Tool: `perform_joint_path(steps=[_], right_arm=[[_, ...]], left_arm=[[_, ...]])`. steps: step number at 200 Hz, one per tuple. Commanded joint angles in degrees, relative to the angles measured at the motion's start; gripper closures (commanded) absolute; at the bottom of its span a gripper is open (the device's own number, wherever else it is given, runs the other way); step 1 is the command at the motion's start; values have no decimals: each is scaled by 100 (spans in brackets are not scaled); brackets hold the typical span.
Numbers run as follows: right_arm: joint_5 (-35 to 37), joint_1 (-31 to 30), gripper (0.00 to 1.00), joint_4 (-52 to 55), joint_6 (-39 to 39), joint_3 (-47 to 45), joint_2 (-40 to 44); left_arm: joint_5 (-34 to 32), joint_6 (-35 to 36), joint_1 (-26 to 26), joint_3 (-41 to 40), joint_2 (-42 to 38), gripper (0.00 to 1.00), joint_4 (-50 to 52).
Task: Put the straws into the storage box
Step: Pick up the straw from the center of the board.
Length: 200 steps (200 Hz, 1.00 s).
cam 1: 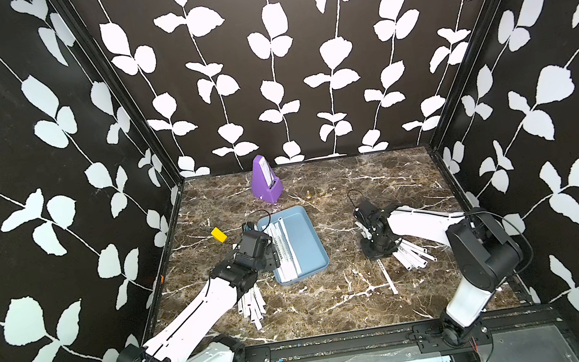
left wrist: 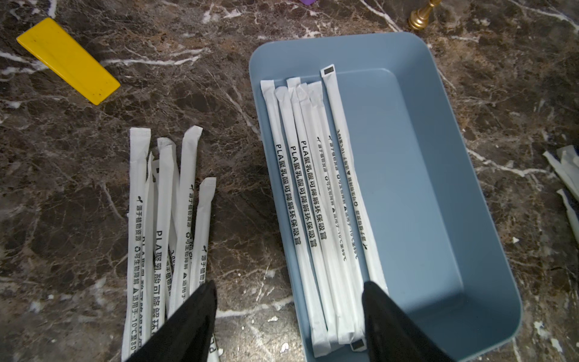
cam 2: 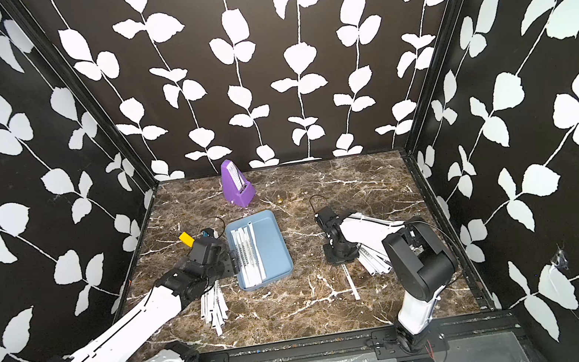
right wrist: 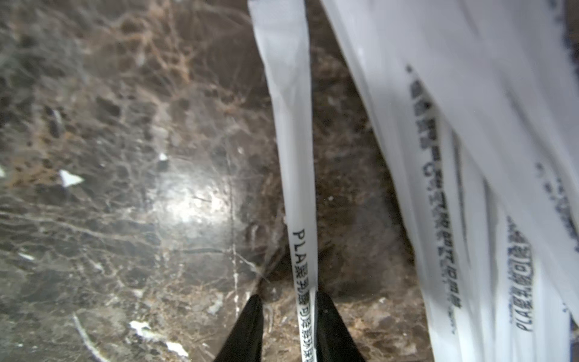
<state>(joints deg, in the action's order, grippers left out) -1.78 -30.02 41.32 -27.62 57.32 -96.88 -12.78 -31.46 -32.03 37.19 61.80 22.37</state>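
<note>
Inside, black leaf-print walls (cam 1: 300, 52) around brown marble tabletop (cam 1: 336, 299) with loose straws (cam 1: 254, 306).

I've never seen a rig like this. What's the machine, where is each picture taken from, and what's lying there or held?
The machine is a left arm and a right arm, each with a two-fingered gripper, over a table. Both top views look down on everything; the other two come from wrist cameras. A blue tray holds several wrapped straws. More lie in a heap by the left arm and another heap by the right. A purple metronome and yellow block stand aside. The left gripper is open and empty over the tray's rim. The right gripper has its jaws slightly apart around one straw, not clamped.
</note>
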Motion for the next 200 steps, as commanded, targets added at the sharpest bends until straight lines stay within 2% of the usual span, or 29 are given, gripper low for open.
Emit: perform_joint_path(steps=[1, 60, 128, 161, 200], right_arm=[[227, -14, 70, 211, 67, -184, 224], [363, 64, 69, 434, 186, -481, 718], [-4, 11, 70, 80, 3, -748, 650], [29, 3, 75, -109, -16, -809, 389], [186, -171, 86, -25, 45, -667, 266]], left_arm=[[55, 6, 22, -75, -52, 25, -70], [119, -44, 21, -137, -82, 25, -75], [162, -85, 22, -212, -192, 26, 6], [196, -148, 21, -285, -217, 26, -37], [148, -136, 21, -340, -212, 26, -91]])
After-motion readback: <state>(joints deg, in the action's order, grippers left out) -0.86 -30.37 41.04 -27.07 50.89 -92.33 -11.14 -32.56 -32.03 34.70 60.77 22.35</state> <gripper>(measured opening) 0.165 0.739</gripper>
